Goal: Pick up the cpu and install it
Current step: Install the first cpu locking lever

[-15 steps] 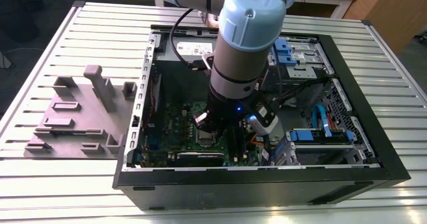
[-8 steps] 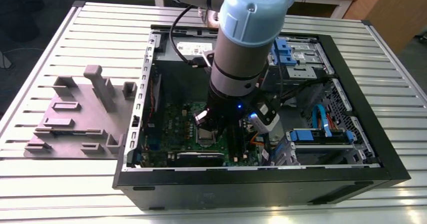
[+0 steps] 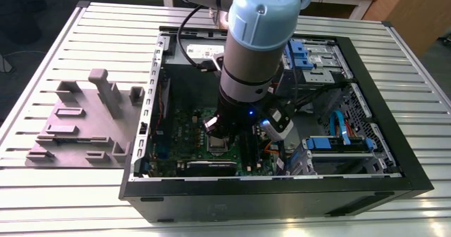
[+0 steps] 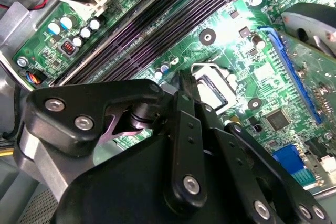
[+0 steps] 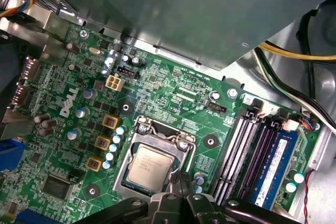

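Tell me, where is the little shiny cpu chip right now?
In the first wrist view the cpu lies in the metal-framed socket on the green motherboard, between the row of small capacitors and the long memory slots.

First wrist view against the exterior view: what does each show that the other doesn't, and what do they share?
First wrist view, not exterior: the cpu lying inside the socket frame, with memory slots beside it. Exterior view, not first wrist: the arm reaching down into the open computer case, and a grey fixture on the table. Both: the green motherboard.
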